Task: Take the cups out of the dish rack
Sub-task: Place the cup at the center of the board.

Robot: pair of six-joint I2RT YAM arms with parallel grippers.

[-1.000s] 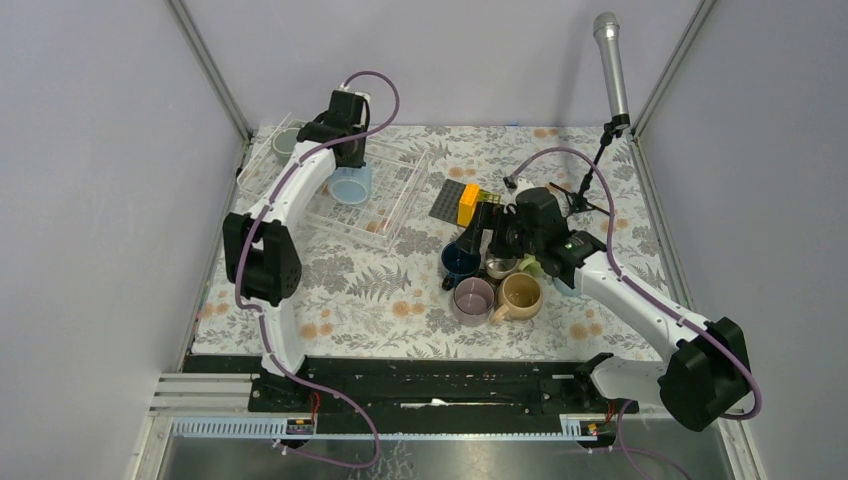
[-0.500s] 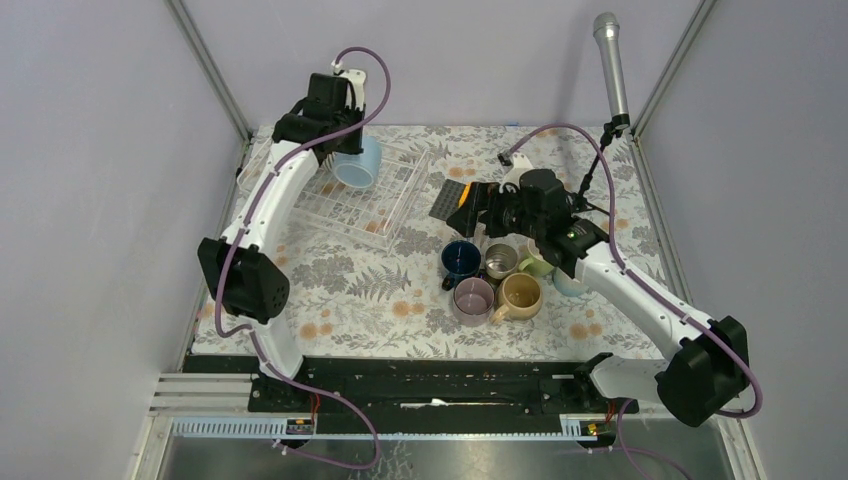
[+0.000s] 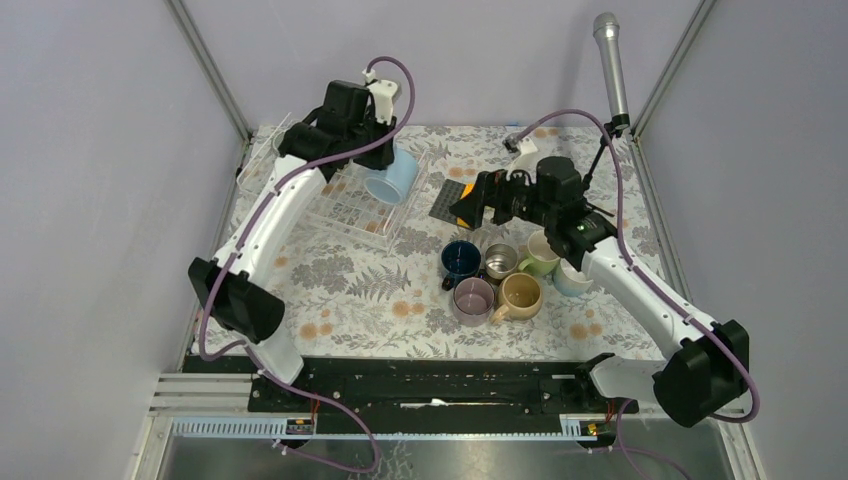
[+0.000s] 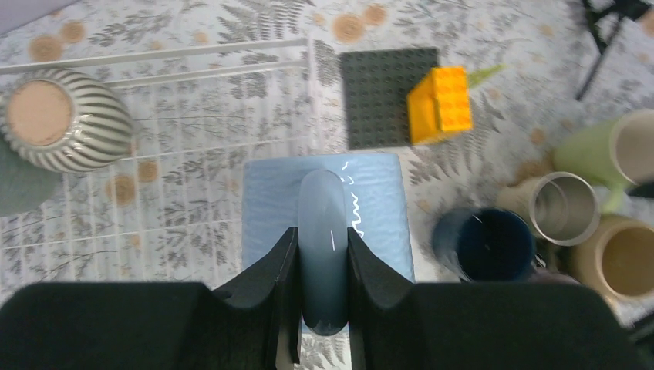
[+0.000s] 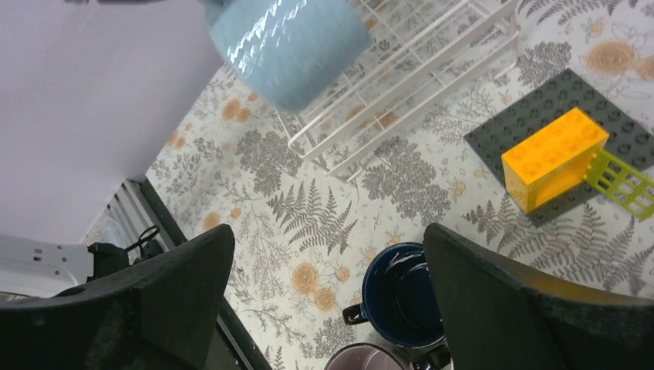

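Six cups are sitting unloaded on the counter (image 3: 330, 290), nearer than the dish rack (image 3: 340, 212) and off its right side. The mauve mug (image 3: 473, 298) and tan mug (image 3: 520, 295) are nearest, then the navy mug (image 3: 461, 258), steel mug (image 3: 501, 261) and pale green mug (image 3: 541, 254), with a pale mug (image 3: 573, 282) half hidden by the right arm (image 3: 640, 295). The right gripper (image 5: 328, 262) was hanging low over that group a second ago. It is now drawing up and back toward the rack's right side, its fingers spread wide and carrying nothing, so its last delivery looks finished. Farther back, the left gripper (image 4: 322, 254) is clamping its fingers (image 4: 271, 266) on the handle of the light blue mug (image 3: 390, 180). Over the last second that mug has been rising out of the rack's middle and swinging across, and it is now hanging in the air over the rack's right edge. By my judgement it is heading for the group. Waiting in the rack are the ribbed mug (image 4: 65, 127) and, just beside it, a grey mug (image 4: 14, 185).
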